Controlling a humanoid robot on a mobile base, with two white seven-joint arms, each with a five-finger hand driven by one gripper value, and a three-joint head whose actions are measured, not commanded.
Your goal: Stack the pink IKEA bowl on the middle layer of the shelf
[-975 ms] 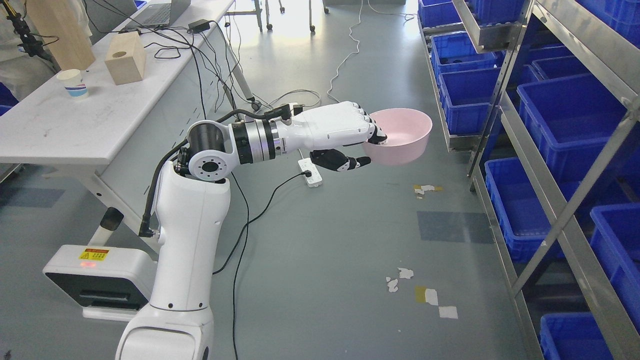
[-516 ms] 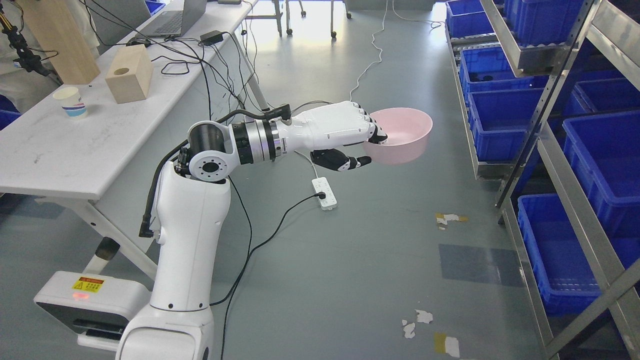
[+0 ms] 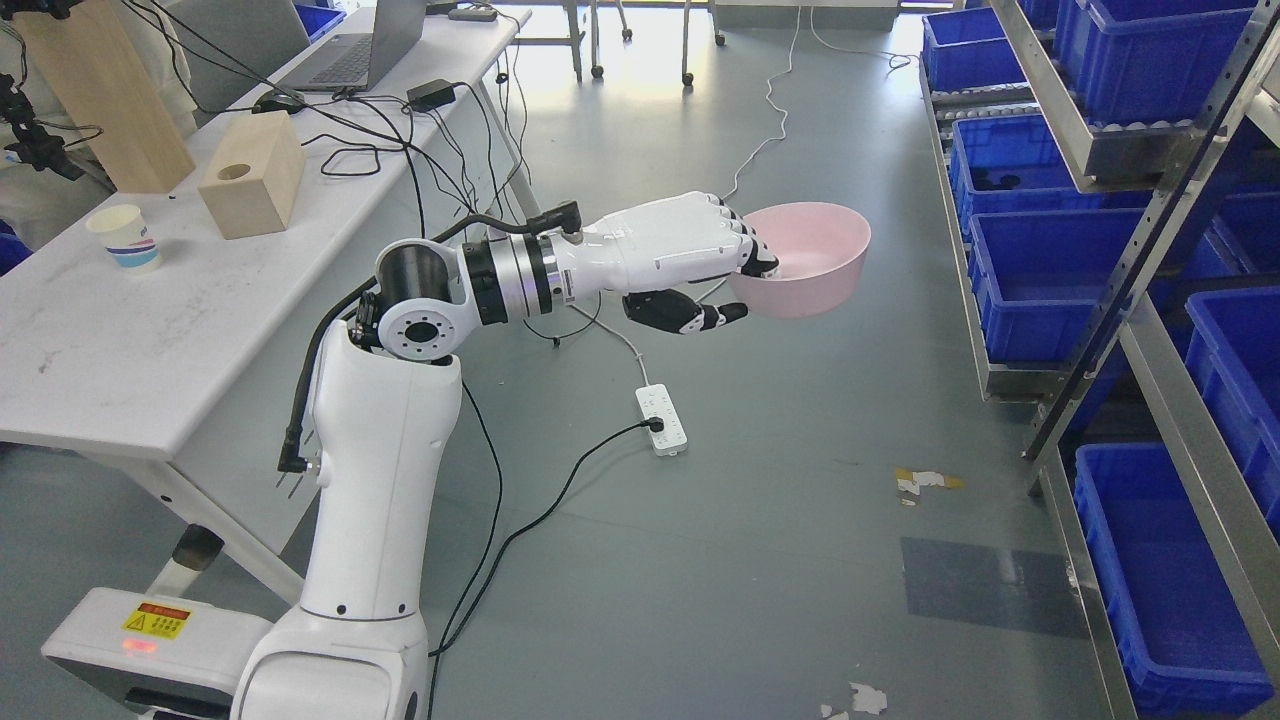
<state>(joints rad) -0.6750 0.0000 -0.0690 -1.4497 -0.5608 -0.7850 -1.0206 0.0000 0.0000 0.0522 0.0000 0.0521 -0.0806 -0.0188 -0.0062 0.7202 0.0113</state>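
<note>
A: Fingers first, quick?
B: The fingers [image 3: 752,262] of the left hand [image 3: 690,250] were clamped on the near rim of the round pink plastic bowl [image 3: 810,258], four hooked over the edge into the bowl, the dark thumb [image 3: 690,314] lying below the rim at the bowl's outer wall.

A: Where was the bowl?
B: In the air over the grey floor [image 3: 760,520], upright, open side up, held out ahead of the white left arm [image 3: 400,420]. It was left of the metal shelf rack [image 3: 1130,290] and apart from it, not on any shelf layer.

A: Shelf contents?
B: Blue plastic bins [image 3: 1040,270] on the rack's tiers, several rows.

A: Floor?
B: A white power strip [image 3: 664,432] with a black cable plugged in lay below the hand, and scraps of torn tape [image 3: 925,482] sat further right.

A: Left side?
B: A white worktop [image 3: 150,330] carried a pale wooden block with a round hole [image 3: 252,186], a taller wooden block [image 3: 105,95], a white paper cup [image 3: 124,236], a laptop [image 3: 365,50] and tangled black cables [image 3: 380,140].

A: Right hand?
B: Nowhere in the head view.
</note>
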